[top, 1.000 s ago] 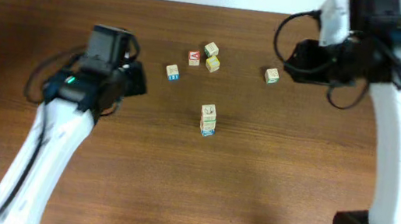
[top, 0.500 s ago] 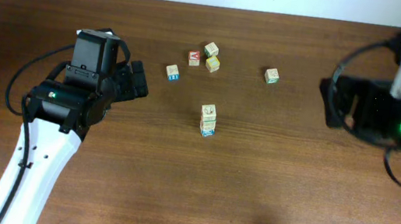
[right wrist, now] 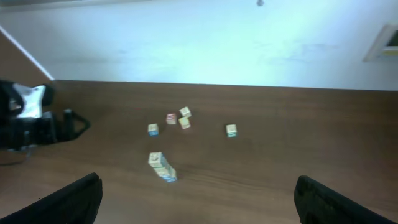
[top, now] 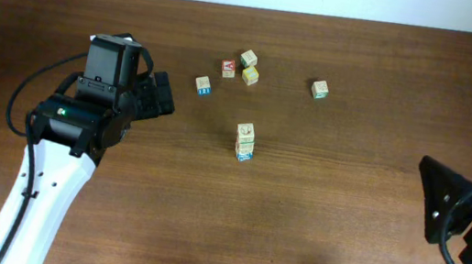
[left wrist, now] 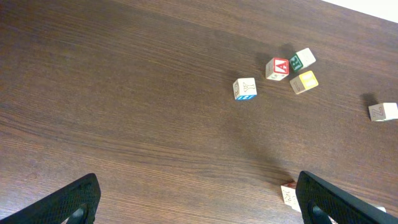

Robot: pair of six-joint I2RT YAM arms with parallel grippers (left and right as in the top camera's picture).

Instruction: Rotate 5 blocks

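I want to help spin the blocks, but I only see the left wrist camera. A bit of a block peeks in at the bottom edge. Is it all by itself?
Observer: No. The overhead view shows it belongs to a small upright stack of blocks, apart from the scattered ones.
Operator: Where's the other arm?
Observer: The right gripper is at the far right of the overhead view, well away from every block, jaws open and empty.
Operator: What's past the table?
Observer: The right wrist view shows a pale wall behind it.
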